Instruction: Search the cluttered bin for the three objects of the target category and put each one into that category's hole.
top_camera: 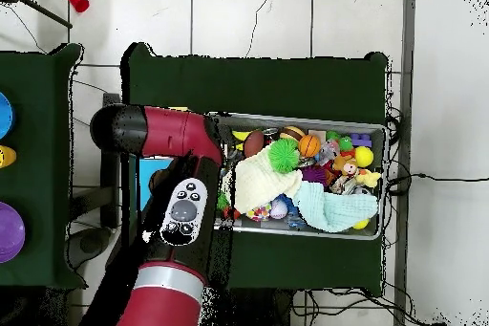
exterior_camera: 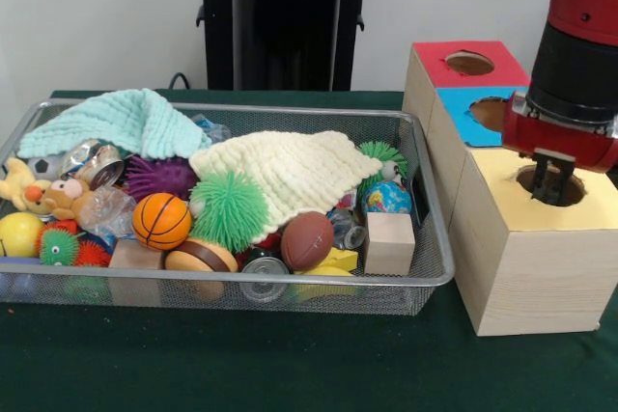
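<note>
My gripper point(exterior_camera: 552, 180) hangs straight over the yellow-surround hole point(exterior_camera: 527, 180) of the largest wood box point(exterior_camera: 531, 277), with its tip dipped into the opening. What it holds, if anything, is hidden in the hole. The wire mesh bin point(exterior_camera: 425, 277) lies to the left, full of toys. A small white spotted bundle point(top_camera: 258, 212) shows at the bin's edge in the overhead view. In the front view a white scrap point(exterior_camera: 392, 173) peeps out by the green spiky ball at the far right. In the overhead view my arm point(top_camera: 181, 209) covers the gripper and the boxes.
A cream knitted cloth point(exterior_camera: 290, 171) covers the bin's middle, with a mint cloth point(exterior_camera: 126, 123) at the back left. A globe ball point(exterior_camera: 388, 198), wood block point(exterior_camera: 390, 243), football point(exterior_camera: 307, 240), basketball point(exterior_camera: 161, 221) and cans lie around. Behind the yellow box stand the blue-surround point(exterior_camera: 488, 113) and red-surround point(exterior_camera: 468, 65) boxes.
</note>
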